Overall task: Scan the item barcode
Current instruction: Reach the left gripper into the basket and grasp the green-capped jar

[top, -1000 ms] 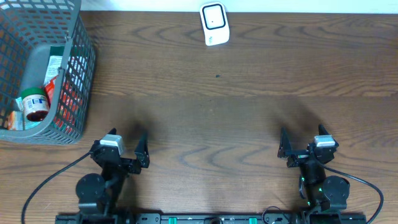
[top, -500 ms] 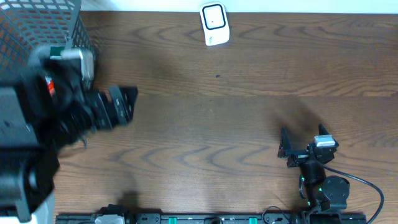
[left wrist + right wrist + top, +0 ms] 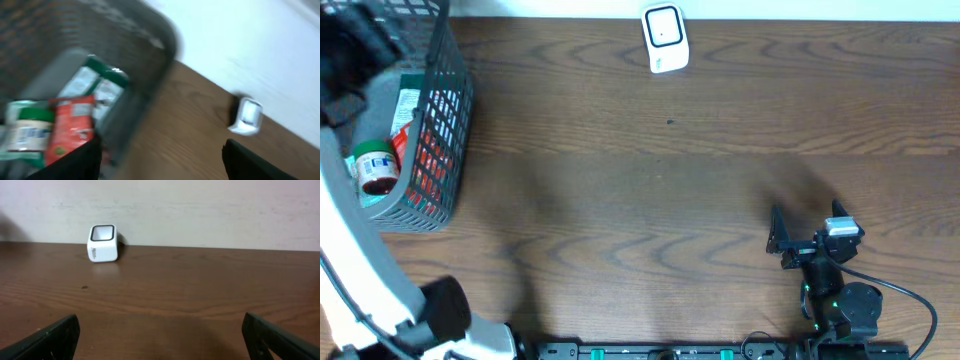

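The grey mesh basket (image 3: 455, 95) at the table's left holds the items: a green-lidded jar (image 3: 375, 168), a red packet (image 3: 428, 150) and green-and-white packets. My left arm (image 3: 360, 270) is raised high at the left edge, blurred. In the left wrist view the left gripper (image 3: 160, 165) hangs open and empty above the basket (image 3: 140, 47), looking down on the jar (image 3: 30, 131) and red packet (image 3: 70, 127). The white scanner (image 3: 665, 38) stands at the back centre. My right gripper (image 3: 805, 225) rests open at the front right.
The white scanner (image 3: 103, 243) stands against the pale back wall, far ahead of the right gripper (image 3: 160, 340). It also shows to the right of the basket in the left wrist view, scanner (image 3: 246, 116). Bare wooden table (image 3: 670, 180) lies between basket and right arm.
My left arm has lifted off its rest at the front left and swung up over the basket. The right arm has not moved.
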Robot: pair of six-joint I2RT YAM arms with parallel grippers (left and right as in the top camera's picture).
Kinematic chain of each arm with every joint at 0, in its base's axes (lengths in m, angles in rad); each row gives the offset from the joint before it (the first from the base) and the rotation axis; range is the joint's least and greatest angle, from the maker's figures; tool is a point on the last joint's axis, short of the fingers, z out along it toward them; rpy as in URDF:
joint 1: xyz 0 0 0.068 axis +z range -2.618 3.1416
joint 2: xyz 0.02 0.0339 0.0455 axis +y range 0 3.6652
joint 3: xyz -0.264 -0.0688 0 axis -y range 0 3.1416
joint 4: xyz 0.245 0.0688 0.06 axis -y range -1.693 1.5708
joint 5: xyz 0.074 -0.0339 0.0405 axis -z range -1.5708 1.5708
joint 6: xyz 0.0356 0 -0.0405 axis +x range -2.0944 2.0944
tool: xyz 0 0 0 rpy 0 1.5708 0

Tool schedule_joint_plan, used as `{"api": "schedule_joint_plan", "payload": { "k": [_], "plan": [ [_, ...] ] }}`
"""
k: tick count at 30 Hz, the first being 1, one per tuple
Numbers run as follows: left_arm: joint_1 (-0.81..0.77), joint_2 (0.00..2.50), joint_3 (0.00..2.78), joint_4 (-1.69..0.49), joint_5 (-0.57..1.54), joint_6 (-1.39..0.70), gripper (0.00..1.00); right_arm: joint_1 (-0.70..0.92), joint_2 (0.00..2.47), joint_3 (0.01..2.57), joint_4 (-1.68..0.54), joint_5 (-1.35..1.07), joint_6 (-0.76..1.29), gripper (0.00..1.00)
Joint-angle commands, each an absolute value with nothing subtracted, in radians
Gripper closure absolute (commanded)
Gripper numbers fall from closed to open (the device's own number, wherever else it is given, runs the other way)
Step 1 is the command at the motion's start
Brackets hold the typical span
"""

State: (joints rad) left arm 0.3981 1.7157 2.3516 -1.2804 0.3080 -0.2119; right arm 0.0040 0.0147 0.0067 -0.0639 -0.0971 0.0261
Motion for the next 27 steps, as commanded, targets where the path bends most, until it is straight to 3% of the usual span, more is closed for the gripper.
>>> {"api": "schedule_joint_plan", "payload": {
  "k": [1, 6, 13, 18, 27],
  "plan": [
    [0.524, 1.753, 2.368, -1.261, 0.248, -0.216, 0.2, -0.006, 0.011, 0.006, -0.068, -0.096, 0.029, 0.01],
    [0.637, 1.819, 2.342, -1.285, 0.063, -0.216, 0.14, -0.006, 0.011, 0.006, -0.068, -0.096, 0.029, 0.01],
    [0.674, 2.023, 2.287, -1.348, 0.047, -0.116, 0.04, -0.006, 0.011, 0.006, -0.068, -0.095, 0.029, 0.01],
    [0.674, 2.209, 2.286, -1.409, 0.049, -0.071, 0.03, -0.006, 0.011, 0.006, -0.068, -0.096, 0.029, 0.01],
    [0.673, 2.252, 2.193, -1.367, 0.047, -0.067, 0.02, -0.006, 0.011, 0.006, -0.068, -0.096, 0.029, 0.01]
  ]
}}
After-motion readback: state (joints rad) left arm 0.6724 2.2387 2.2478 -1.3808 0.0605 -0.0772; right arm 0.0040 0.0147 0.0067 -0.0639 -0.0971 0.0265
